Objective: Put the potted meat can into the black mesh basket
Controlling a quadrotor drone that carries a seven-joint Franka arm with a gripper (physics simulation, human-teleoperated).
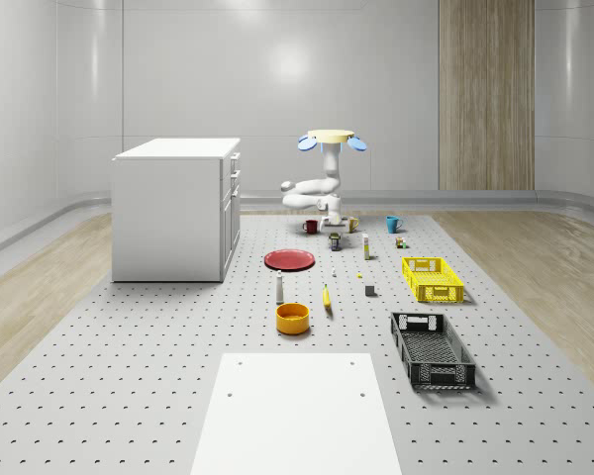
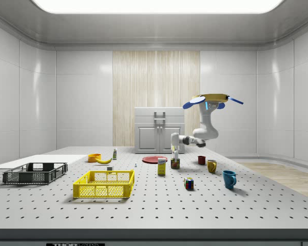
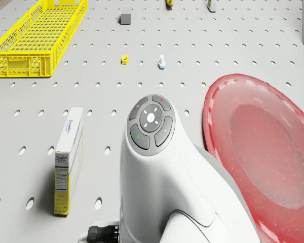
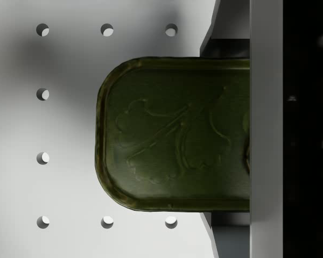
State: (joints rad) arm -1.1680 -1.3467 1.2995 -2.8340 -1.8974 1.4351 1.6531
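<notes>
The potted meat can [image 4: 172, 134] shows its dark green embossed lid close up in the wrist view. My gripper [image 4: 226, 134] reaches down over it, one finger against each long side, shut on the can. In the side view the can [image 2: 175, 164] stands on the perforated table under the gripper [image 2: 175, 156], with its base level with the things around it. The drone [image 1: 332, 139] hovers over the back of the table, arm bent down to the can [image 1: 336, 241]. The black mesh basket [image 1: 433, 349] lies far off, near the front at the whole-scene view's right.
A red plate [image 3: 263, 147] and a standing sugar box [image 3: 68, 162] flank the arm. A yellow crate [image 1: 432, 278] sits between the can and the basket. Mugs [image 1: 392, 224], an orange bowl [image 1: 292, 317] and a banana [image 1: 327, 297] are scattered about. A white cabinet [image 1: 176, 208] stands on the left.
</notes>
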